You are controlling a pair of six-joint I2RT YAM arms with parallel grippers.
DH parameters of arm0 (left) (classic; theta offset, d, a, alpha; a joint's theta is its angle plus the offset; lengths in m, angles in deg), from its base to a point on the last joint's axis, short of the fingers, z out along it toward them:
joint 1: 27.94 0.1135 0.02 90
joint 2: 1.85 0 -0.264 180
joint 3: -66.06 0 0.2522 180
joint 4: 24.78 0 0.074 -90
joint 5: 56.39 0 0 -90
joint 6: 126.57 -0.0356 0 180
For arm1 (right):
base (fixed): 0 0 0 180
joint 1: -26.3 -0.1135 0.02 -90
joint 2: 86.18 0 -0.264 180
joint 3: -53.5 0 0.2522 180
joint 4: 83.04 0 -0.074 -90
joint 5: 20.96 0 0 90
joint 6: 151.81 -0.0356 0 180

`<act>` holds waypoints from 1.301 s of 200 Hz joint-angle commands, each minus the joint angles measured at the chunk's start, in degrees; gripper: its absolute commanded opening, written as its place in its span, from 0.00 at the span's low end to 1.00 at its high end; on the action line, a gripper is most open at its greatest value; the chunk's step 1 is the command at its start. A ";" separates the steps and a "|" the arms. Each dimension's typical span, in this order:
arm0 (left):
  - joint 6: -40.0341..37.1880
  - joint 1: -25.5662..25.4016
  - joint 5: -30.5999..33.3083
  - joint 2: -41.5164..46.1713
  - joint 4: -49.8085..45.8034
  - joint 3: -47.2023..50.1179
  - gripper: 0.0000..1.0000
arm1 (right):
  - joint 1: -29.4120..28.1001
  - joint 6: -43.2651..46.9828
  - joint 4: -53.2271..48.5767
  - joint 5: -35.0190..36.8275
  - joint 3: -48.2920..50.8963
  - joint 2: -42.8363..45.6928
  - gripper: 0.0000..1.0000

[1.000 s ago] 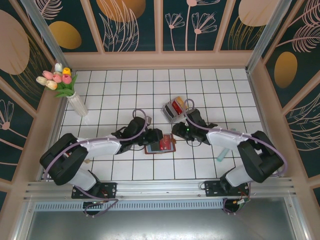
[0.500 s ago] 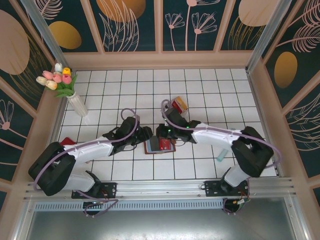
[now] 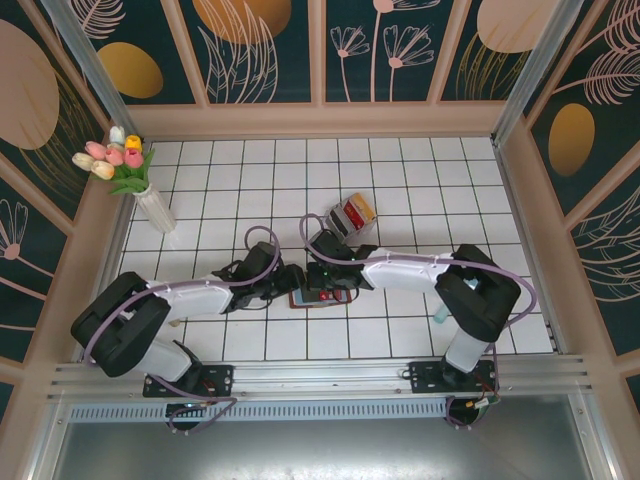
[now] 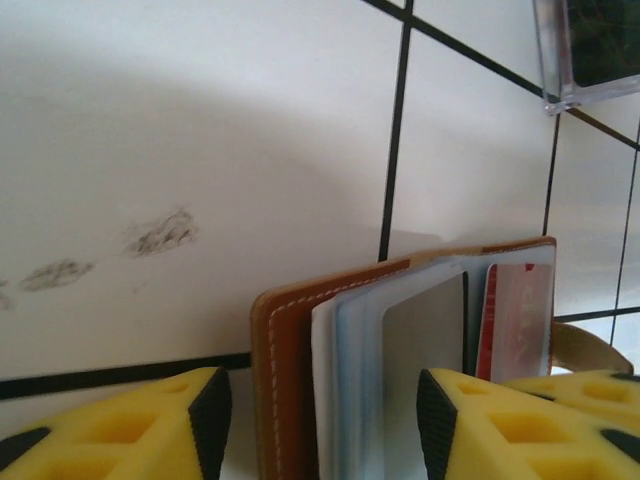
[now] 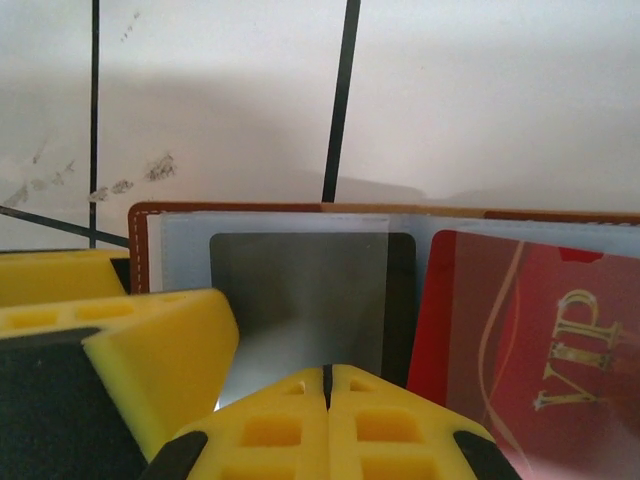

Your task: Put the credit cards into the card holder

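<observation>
The card holder (image 3: 335, 297) lies open on the white tiles, a brown wallet (image 4: 275, 380) with clear sleeves. A black card (image 5: 310, 290) sits in its left sleeve and a red VIP card (image 5: 530, 340) in the one beside it. My left gripper (image 4: 323, 425) is open, its jaws standing either side of the wallet's stitched left edge and the sleeves, the pads apart from the leather. My right gripper (image 5: 327, 378) is shut with nothing visible between its fingers, its tips down at the near edge of the black card. Both grippers, left (image 3: 296, 281) and right (image 3: 322, 285), meet over the wallet.
A clear tray (image 3: 350, 215) of coloured cards stands just beyond the wallet; its corner (image 4: 590, 60) shows in the left wrist view. A white vase of tulips (image 3: 150, 205) stands at the far left. A pale blue object (image 3: 443, 312) lies to the right. Wooden walls ring the tiles.
My right gripper came from beside the tray to the left and down onto the wallet, and shut. My left gripper shifted slightly left along the wallet's edge.
</observation>
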 commanded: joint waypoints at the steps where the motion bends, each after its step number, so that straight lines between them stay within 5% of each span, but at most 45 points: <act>1: -0.21 0.01 -2.32 -1.64 2.33 0.62 0.44 | -0.94 -0.28 -3.95 2.06 -1.93 -1.89 0.03; 34: -0.70 0.02 -1.72 -1.84 2.12 0.74 0.22 | -2.26 -0.42 -6.81 3.62 -3.18 -2.90 0.03; 88: -2.29 0.02 -0.41 -0.62 0.83 0.23 0.00 | -2.80 -0.19 -14.02 9.94 -4.04 -2.76 0.03; 159: -3.60 0.06 -0.23 0.68 0.29 -0.11 0.00 | -2.57 2.02 -19.04 13.53 -4.83 -1.72 0.03; 260: -4.88 0.02 -5.24 6.57 4.35 -0.74 0.00 | 2.44 1.62 -6.56 4.67 -2.36 4.82 0.16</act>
